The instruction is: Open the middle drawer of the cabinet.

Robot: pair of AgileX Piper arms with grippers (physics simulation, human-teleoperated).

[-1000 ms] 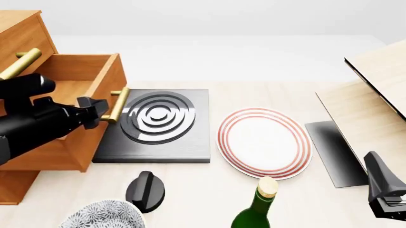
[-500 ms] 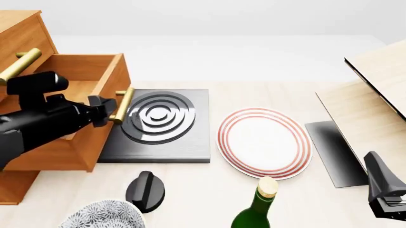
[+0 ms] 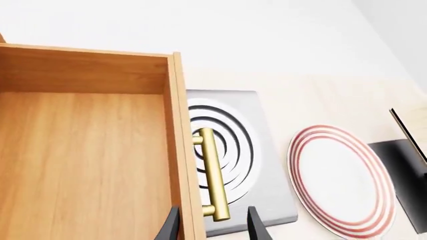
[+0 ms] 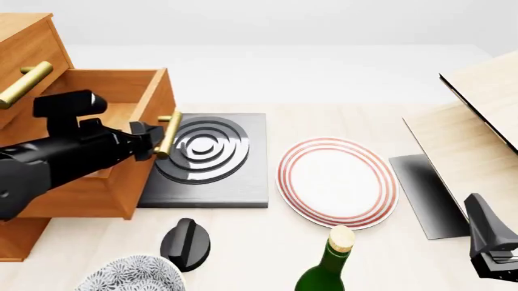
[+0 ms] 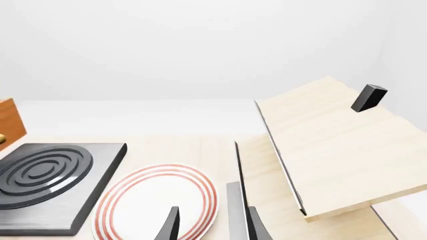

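Pale wood forms the tabletop (image 4: pixel 267 248), with a plain white wall behind. Nearest, along the near edge, stand a patterned bowl (image 4: pixel 130 276), a black knob (image 4: pixel 185 244) and a green bottle (image 4: pixel 328 267). Parked at the near right corner, the right gripper (image 4: pixel 494 257) is well clear of the work, its fingers apart around nothing.

Further in, a red-ringed plate (image 4: pixel 338 182) lies mid-table and a black burner plate (image 4: pixel 208 159) just beside it. A pale wooden box (image 4: pixel 477 115) sits at the right edge.

At the left edge stands the cabinet (image 4: pixel 24 48). Its middle drawer (image 4: pixel 105 151) is pulled well out over the burner plate's left side, its inside showing bare wood. The left gripper (image 4: pixel 154 140) reaches along the drawer so its fingers straddle the near end of the brass handle (image 3: pixel 213 175), the only purchase for a pull. The wrist view shows the fingers (image 3: pixel 171 227) on each side of the bar and drawer front; whether they press it I cannot tell. The opening seems largely done.
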